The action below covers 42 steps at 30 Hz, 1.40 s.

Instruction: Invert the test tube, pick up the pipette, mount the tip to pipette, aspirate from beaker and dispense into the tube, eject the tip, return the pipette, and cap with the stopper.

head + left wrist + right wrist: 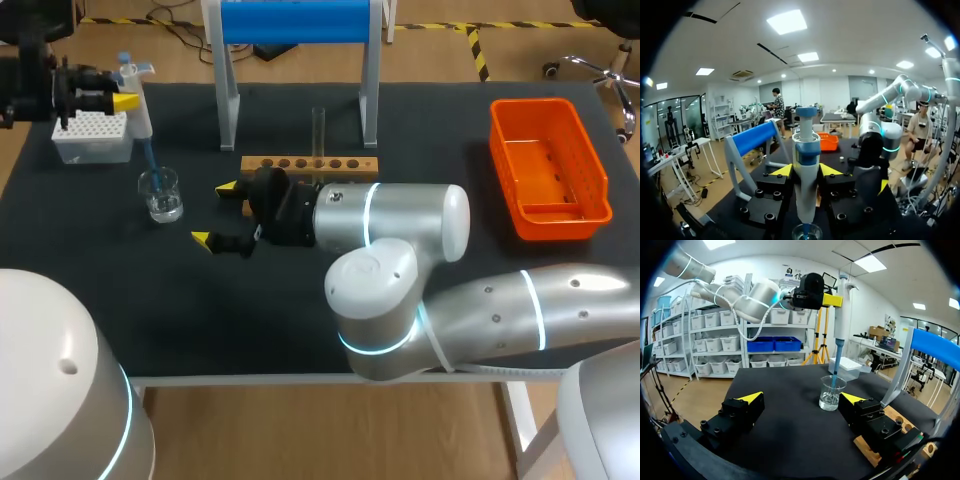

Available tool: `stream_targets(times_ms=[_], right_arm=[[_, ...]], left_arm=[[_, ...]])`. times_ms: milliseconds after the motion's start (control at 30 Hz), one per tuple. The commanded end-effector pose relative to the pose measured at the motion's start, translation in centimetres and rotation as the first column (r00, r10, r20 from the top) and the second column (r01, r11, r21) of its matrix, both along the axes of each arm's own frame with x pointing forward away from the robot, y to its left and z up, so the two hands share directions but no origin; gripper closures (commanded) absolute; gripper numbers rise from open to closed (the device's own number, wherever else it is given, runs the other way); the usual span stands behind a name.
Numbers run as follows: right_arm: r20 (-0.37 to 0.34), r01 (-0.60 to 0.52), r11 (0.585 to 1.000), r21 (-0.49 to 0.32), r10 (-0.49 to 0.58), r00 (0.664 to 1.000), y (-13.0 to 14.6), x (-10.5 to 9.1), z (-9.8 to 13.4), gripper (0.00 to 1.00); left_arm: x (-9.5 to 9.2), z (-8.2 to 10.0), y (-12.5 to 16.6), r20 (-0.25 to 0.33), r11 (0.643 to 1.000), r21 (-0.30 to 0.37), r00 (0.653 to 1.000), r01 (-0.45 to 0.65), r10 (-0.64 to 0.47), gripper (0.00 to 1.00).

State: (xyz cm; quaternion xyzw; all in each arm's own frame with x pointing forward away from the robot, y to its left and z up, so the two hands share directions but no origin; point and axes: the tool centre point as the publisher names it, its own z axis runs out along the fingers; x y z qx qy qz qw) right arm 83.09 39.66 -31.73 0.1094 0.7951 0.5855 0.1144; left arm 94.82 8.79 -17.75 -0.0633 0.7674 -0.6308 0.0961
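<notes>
Far left of the desk [430,130]: found the left end effector [806,170] clamped on the pipette [138,110], with yellow fingertips [782,171] pressed to its barrel from both sides. Held upright, plunger end up. Noted the white tip box [92,137] just beside and behind that end effector. Saw the pipette's blue tip [148,160] reaching down into the beaker [160,194], directly under the left end effector, with clear liquid in the bottom. Could not tell whether the tip end met the liquid.

Next over: found the right end effector [215,212] wide open and gripping nothing, arm in from the right, low over the desk and pointed toward the beaker. In the right wrist view, placed the beaker ahead of the spread fingers and apart from both, nearer the finger on the rack side.

Middle: logged the wooden rack [350,168] just behind the right end effector, with the test tube [319,128] upright in one of its holes. Saw a stand with a blue roll [295,20] behind the rack.

Far right: logged an orange basket [548,170], well apart from both end effectors.
</notes>
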Motion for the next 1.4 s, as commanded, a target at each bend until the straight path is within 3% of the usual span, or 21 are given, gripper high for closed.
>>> stream_targets(times_ms=[33,600,1400], right_arm=[[-0.002,-0.003,1.000,-0.004,0.003,1.000,0.0,0.1,0.1,0.00],[-0.002,-0.003,1.000,-0.004,0.003,1.000,0.0,0.1,0.1,0.00],[-0.002,-0.003,1.000,-0.004,0.003,1.000,0.0,0.1,0.1,0.00]], left_arm=[[0.2,-0.4,0.2,0.010,1.000,-0.012,1.000,-0.001,0.001,1.00],[0.3,-2.1,1.0,0.004,1.000,-0.025,1.000,-0.016,0.016,1.00],[0.3,-2.1,1.1,0.006,0.999,-0.025,1.000,-0.025,0.025,1.00]])
